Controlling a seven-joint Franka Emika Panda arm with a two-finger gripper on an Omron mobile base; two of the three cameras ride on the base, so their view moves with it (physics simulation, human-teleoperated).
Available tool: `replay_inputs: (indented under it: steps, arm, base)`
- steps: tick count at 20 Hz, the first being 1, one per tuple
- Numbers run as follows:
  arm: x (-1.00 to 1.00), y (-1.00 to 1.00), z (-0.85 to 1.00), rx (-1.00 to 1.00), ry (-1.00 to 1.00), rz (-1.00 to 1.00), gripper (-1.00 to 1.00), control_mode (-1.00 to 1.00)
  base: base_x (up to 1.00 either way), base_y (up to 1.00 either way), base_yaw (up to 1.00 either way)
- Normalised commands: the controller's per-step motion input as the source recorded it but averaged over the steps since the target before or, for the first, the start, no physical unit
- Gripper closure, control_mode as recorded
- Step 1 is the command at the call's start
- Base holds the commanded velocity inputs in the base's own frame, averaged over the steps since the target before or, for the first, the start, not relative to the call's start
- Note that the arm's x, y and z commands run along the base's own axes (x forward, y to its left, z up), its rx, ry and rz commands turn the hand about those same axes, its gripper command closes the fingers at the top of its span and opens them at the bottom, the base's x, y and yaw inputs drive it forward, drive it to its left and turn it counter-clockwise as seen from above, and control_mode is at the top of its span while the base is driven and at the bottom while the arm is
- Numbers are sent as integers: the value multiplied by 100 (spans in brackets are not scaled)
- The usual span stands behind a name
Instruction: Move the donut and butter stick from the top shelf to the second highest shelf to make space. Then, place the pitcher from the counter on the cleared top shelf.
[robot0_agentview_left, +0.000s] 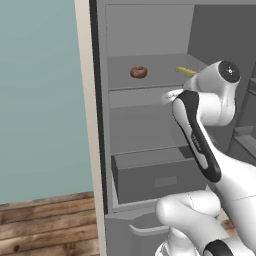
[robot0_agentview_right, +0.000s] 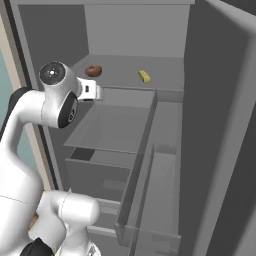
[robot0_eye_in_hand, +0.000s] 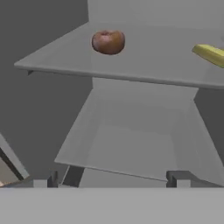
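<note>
Step one, nothing moved yet: donut (robot0_eye_in_hand: 108, 42) and butter stick (robot0_eye_in_hand: 211, 54) both sit on the top shelf (robot0_eye_in_hand: 144, 65), gripper (robot0_eye_in_hand: 113, 179) released and empty out front, next needs a reach up to the donut.

An open grey fridge cabinet (robot0_agentview_left: 150, 30) takes up the middle of the left base view, and everything else sits relative to it. On its thin flat grey top shelf (robot0_agentview_left: 150, 80), toward the left, rests the small brown ring-shaped donut with dark glaze (robot0_agentview_left: 138, 72); the thin yellow butter stick (robot0_agentview_left: 186, 71) lies well apart from it toward the right, its far end hidden by the white arm with dark joints (robot0_agentview_left: 205, 125). Below comes the broader flat grey second highest shelf (robot0_agentview_left: 140, 130), bare where visible, and under that a boxy grey drawer (robot0_agentview_left: 155, 177). Left of the fridge stand a cream frame edge (robot0_agentview_left: 89, 125), a teal wall (robot0_agentview_left: 40, 90) and a wooden plank floor (robot0_agentview_left: 45, 225)
</note>
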Motion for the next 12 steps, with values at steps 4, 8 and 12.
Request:
replay_inputs:
  steps: [4,8,12]
  arm:
    - [0,0,65,8,-18,0,-100,-100]
    - [0,0,52,9,-5,1,-100,-100]
    - [0,0,28,8,0,3,-100,-100]
  base:
    - [0,0,0]
    - [0,0,0]
    - [0,0,0]
